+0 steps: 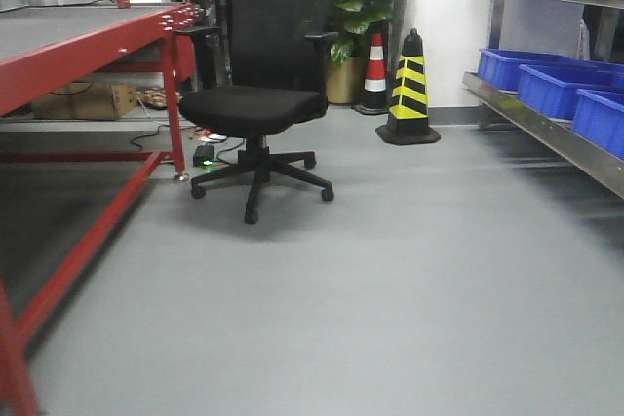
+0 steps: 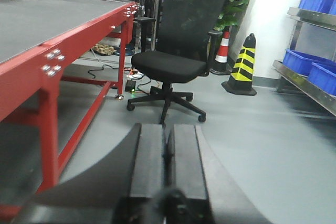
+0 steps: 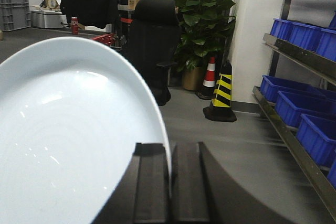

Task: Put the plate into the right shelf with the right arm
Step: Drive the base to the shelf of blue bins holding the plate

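Observation:
In the right wrist view my right gripper (image 3: 169, 153) is shut on the rim of a large white plate (image 3: 68, 129), which stands on edge and fills the left of that view. The metal shelf (image 3: 294, 51) with blue bins (image 3: 294, 106) runs along the right wall, ahead and to the right of the plate. The shelf also shows in the front view (image 1: 546, 129) and in the left wrist view (image 2: 304, 82). My left gripper (image 2: 168, 135) is shut and empty, held above the grey floor. Neither gripper shows in the front view.
A black office chair (image 1: 258, 94) stands mid-floor beside a red-framed table (image 1: 88, 56). A black-and-yellow cone (image 1: 409, 94) and a red-and-white cone (image 1: 374, 70) stand near a potted plant (image 1: 361, 7) at the back wall. Grey floor (image 1: 409, 280) lies open ahead.

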You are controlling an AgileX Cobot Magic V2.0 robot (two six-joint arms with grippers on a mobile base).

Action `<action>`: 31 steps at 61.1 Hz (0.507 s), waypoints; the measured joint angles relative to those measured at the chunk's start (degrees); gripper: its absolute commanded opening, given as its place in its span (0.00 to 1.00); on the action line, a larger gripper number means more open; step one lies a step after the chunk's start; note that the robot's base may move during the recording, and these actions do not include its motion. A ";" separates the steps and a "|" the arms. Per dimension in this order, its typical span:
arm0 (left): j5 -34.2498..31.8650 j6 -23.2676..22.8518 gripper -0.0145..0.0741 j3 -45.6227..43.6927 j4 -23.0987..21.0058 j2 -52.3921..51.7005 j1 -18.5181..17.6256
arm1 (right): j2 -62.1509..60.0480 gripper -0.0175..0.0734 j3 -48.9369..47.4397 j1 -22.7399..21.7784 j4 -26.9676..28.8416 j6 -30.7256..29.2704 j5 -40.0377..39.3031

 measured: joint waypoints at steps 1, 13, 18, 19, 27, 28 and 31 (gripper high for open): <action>0.00 0.00 0.11 0.00 0.00 0.00 0.00 | 0.00 0.25 0.00 0.00 0.00 0.00 0.00; 0.00 0.00 0.11 0.00 0.00 0.00 0.00 | 0.00 0.25 0.00 0.00 0.00 0.00 0.00; 0.00 0.00 0.11 0.00 0.00 0.00 0.00 | 0.00 0.25 0.00 0.00 0.00 0.00 0.00; 0.00 0.00 0.11 0.00 0.00 0.00 0.00 | 0.00 0.25 0.00 0.00 0.00 0.00 0.00; 0.00 0.00 0.11 0.00 0.00 0.00 0.00 | 0.00 0.25 0.00 0.00 0.00 0.00 0.00; 0.00 0.00 0.11 0.00 0.00 0.00 0.00 | 0.00 0.25 0.00 0.00 0.00 0.00 0.00; 0.00 0.00 0.11 0.00 0.00 0.00 0.00 | 0.00 0.25 0.00 0.00 0.00 0.00 0.00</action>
